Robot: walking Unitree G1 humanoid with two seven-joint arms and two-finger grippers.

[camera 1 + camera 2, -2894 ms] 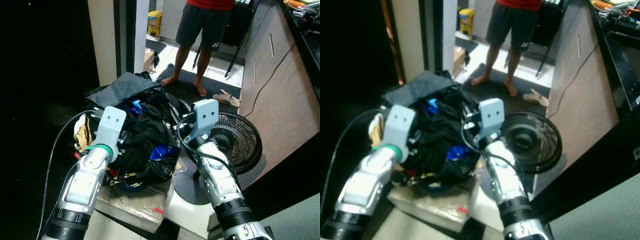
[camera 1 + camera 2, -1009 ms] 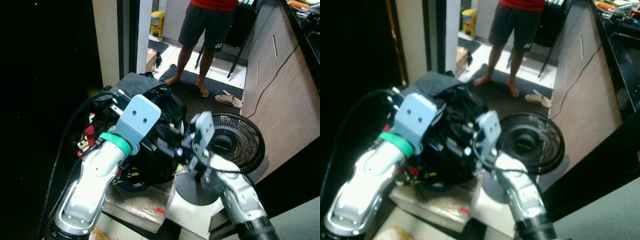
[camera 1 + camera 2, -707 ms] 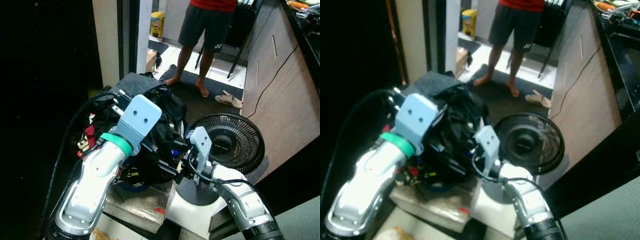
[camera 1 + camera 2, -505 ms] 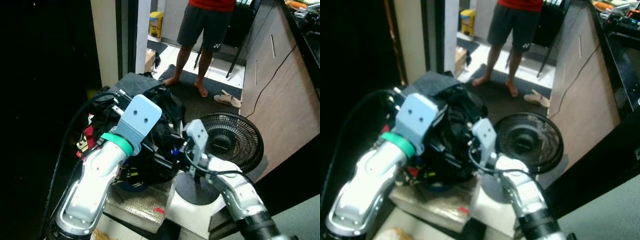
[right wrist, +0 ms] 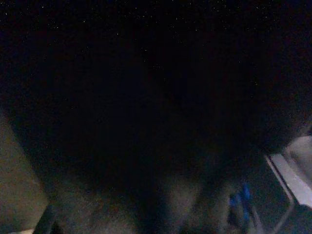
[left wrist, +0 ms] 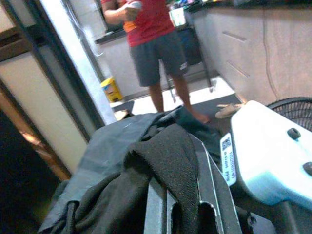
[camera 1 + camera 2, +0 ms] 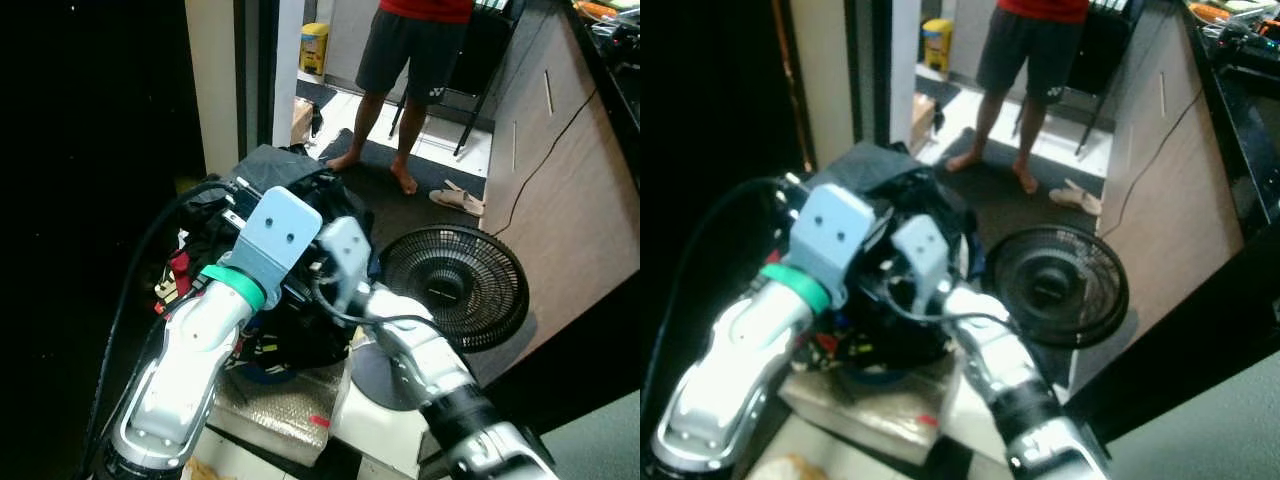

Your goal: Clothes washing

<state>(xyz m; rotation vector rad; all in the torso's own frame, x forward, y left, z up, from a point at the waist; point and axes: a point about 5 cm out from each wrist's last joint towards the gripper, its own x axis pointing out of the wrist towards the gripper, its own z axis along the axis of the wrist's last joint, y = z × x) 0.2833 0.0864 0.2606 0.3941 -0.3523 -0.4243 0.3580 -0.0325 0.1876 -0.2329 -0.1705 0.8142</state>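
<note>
my left gripper [image 6: 183,214] pinches dark clothes [image 7: 300,190] heaped at 12 o'clock; right gripper [image 7: 300,290] buried there, grip unreadable; fan [image 7: 455,285] at 2.

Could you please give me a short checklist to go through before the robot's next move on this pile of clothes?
1. Left hand on the laundry: ok; black cloth lies draped over its fingers in the left wrist view.
2. Right hand at the pile of clothes: ok, but its fingers are buried in the dark cloth; grip cannot tell.
3. Right wrist view usable: not ok, it is nearly all dark.
4. Black fan apart from the right arm: cannot tell; it stands close beside the forearm.
5. Person out of the way: ok, standing beyond the pile on the mat.
</note>
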